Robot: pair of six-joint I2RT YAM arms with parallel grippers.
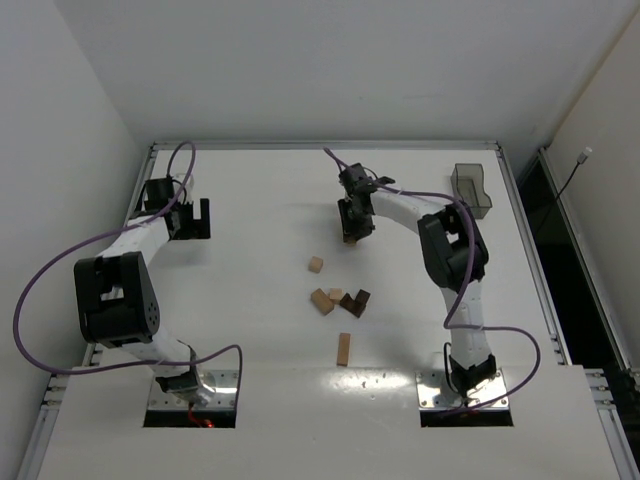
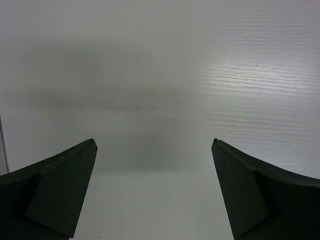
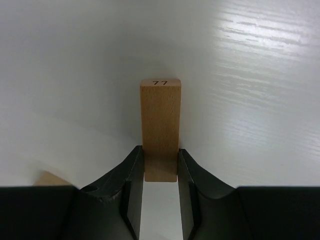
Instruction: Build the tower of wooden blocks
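Right claw [image 3: 160,151]: mine, narrowed on a held block [image 3: 159,120], tan, gripped at its near end, the far end marked 77; it hangs over the middle of the surface [image 1: 250,330]. Left claw [image 2: 155,144]: mine, spread wide, over the surface at far left. Loose blocks lie nearer my bases: a single tan block [image 1: 316,264]; a tan pair [image 1: 328,298] just beside a dark block [image 1: 355,303]; a long block [image 1: 343,349] nearest.
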